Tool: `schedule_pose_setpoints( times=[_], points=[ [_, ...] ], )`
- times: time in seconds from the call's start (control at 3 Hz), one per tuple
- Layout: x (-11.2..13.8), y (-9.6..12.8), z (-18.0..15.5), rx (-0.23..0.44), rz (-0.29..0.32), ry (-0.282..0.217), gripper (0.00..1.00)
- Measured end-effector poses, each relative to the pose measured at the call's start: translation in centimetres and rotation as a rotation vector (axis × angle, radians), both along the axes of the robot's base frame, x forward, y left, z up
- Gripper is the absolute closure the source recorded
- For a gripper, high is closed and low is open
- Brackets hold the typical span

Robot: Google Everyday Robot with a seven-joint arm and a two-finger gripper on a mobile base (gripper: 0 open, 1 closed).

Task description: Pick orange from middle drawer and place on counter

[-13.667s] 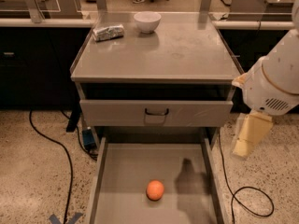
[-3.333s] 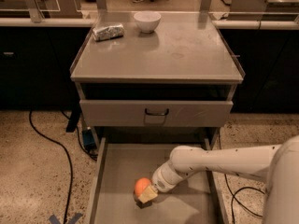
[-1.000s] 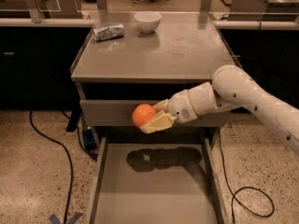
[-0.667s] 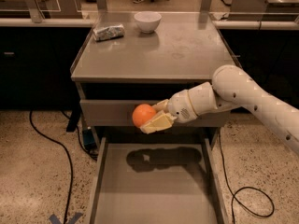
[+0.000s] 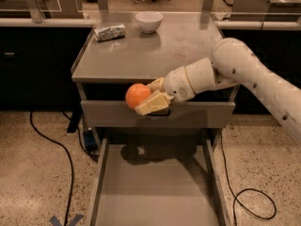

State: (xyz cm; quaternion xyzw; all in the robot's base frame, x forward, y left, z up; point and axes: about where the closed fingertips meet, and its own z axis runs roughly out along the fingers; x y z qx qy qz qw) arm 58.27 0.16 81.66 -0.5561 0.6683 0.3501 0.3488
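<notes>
Clamping the orange [image 5: 136, 95] across its middle, the gripper [image 5: 152, 94] hangs just below the front edge of the counter [image 5: 141, 55]; fruit looks light, firm, smooth, roll-prone.

Smooth cream plastic fingers [image 5: 153, 103] of the gripper [image 5: 144, 98], before the smudged metal counter [image 5: 141, 55], clasp the smooth-skinned orange [image 5: 136, 94].

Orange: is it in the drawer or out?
Out. The gripper, jaws shut on the orange, holds it before the cabinet, above the bare middle drawer.
</notes>
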Motion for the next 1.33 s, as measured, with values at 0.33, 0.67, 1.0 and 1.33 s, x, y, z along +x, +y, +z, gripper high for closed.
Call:
schedule_pose_setpoints(
  times=[0.33,0.67,1.0,1.33],
  points=[
    [2.1,-0.3,4.7,0.008,0.010,-0.075,1.00],
    [4.3,-1.0,8.7,0.016,-0.013,-0.152,1.00],
    [6.7,-1.3,10.9,0.008,-0.040,-0.198,1.00],
    [10.6,-1.5,10.5,-0.022,-0.068,-0.194,1.00]
  ],
)
